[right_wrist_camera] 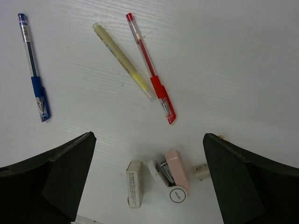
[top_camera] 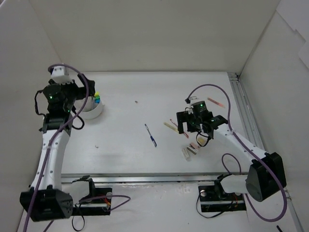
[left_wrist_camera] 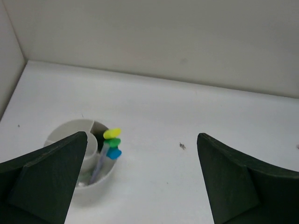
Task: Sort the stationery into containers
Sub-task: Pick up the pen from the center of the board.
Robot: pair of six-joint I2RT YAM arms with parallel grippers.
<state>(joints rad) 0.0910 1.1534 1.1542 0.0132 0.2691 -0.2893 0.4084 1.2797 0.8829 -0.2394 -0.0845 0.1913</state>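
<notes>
- Top view: the round white tub stands near the table's far-left corner.
- Left wrist: the left gripper is spread wide and empty. The tub sits beside its left finger, holding yellow-, green- and blue-capped highlighters.
- Right wrist: the right gripper is spread wide and empty. A pink-and-white stapler and a white eraser show between its fingers, with a red pen beyond.

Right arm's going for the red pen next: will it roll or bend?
The red pen looks thin, round and rigid: probably stiff and light, yet apt to roll if nudged. Its smooth clear barrel may slip; the red grip likely holds better.
</notes>
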